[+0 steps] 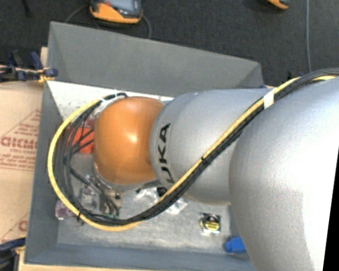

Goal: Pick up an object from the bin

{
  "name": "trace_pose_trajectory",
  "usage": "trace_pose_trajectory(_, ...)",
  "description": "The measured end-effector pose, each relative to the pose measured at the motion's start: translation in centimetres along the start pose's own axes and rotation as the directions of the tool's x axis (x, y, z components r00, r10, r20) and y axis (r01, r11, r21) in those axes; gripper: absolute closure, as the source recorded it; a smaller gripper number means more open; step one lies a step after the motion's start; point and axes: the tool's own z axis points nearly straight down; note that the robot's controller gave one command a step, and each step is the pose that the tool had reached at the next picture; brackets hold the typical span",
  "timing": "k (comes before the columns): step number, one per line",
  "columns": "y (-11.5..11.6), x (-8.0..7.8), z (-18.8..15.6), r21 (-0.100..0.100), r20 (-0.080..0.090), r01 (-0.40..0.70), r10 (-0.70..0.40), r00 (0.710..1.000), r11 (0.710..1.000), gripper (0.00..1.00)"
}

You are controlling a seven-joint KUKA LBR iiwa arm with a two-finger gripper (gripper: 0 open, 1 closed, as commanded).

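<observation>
Grey metal bin (166, 69), left half: gripper (99, 198) beneath the arm's orange cover (125, 138); spread or pressed together, cannot tell. Nearest it: red-orange plastic piece (81, 139) and small purple piece (60, 211). Both probably light and stiff; pinch across the narrow sides.

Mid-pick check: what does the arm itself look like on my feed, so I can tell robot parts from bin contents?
The arm is rounded silver-grey casing with black KUKA lettering. Its wrist wears a glossy orange dome cover. A yellow cable, with black ones alongside, runs along the casing and loops round the wrist.
</observation>
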Motion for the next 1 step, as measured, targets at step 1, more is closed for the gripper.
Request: trace_pose_trajectory(1, -0.93, -1.34, -11.52, 0.000, 0.004, 0.014, -0.014, 1.000, 1.000, 1.00)
